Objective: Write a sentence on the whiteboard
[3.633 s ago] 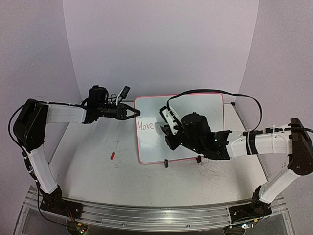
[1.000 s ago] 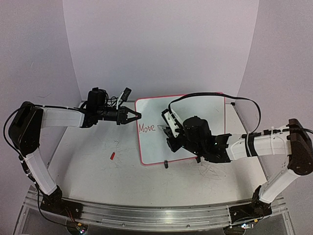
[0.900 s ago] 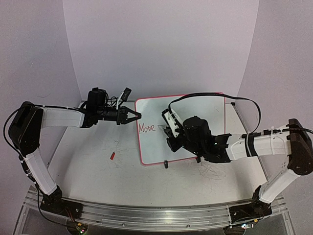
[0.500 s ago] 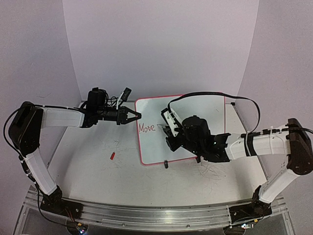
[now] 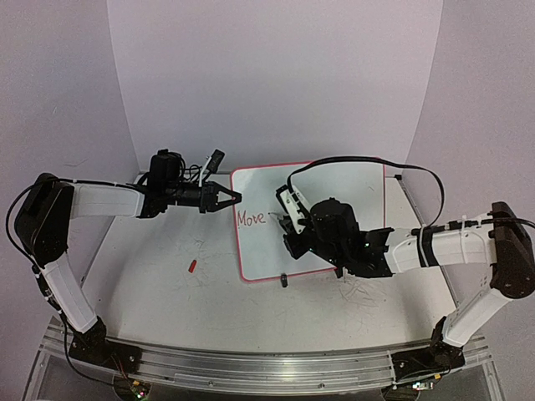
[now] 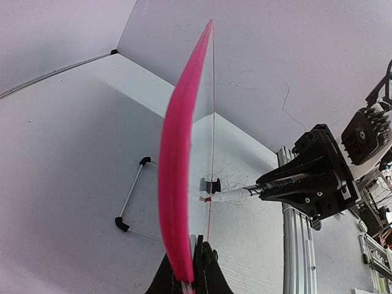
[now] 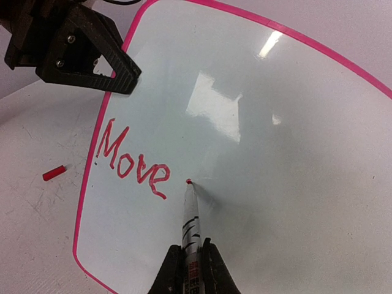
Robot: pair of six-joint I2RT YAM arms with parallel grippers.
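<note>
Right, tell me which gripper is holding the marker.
The right gripper, shut on the marker with its tip at the whiteboard. The left gripper is shut on the whiteboard's edge instead.

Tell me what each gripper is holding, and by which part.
The left gripper pinches the whiteboard by its left rim. The right gripper grips a marker by its barrel, tip at the board.

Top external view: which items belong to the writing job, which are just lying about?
In the job: whiteboard, red "Move" lettering, marker in the right end effector, left end effector clamping the board's edge.
Lying about: small red piece, grey scribbles.
</note>
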